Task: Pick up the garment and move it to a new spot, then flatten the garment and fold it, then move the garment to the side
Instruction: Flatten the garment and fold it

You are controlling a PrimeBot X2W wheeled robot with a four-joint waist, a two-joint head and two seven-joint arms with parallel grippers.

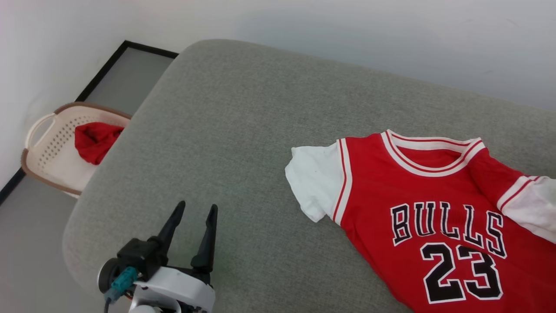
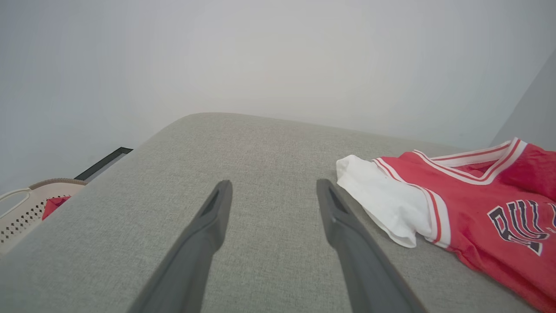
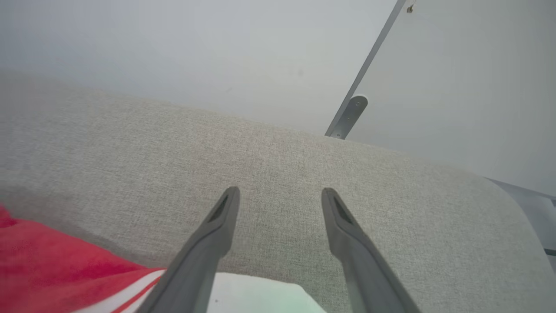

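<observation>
Garment [image 1: 378, 187] lies face up on the grey cushion [image 1: 226, 130], toward 4 o'clock in the head view. Its collar points to 12, the chest lettering shows, and its lower part runs off the bottom edge of that view. It looks mostly spread, though the shoulder on the 3 o'clock side is rumpled and nothing is folded.

The left hand [image 1: 196, 206] hangs over bare cushion at 7 o'clock, well apart from the near white sleeve [image 1: 315, 182]. Its fingers are spread wide with nothing between them. In the right wrist view the right hand [image 3: 280, 191] is also spread wide and empty. It hovers just above the garment's edge, with red cloth at 8 o'clock and a white patch at 6 o'clock below its fingers.

At 9 o'clock in the head view a cream basket [image 1: 47, 143] holding a plain red cloth [image 1: 93, 141] stands on the floor beside the cushion; it is no part of the job.

My judgement is that the flattening of the garment is in hand and the right hand has just let go. The next move calls for the left hand to travel toward 2 o'clock to the near sleeve or shoulder. The right hand should drop onto the cloth beneath it, and both should pinch a single layer before lifting together.
</observation>
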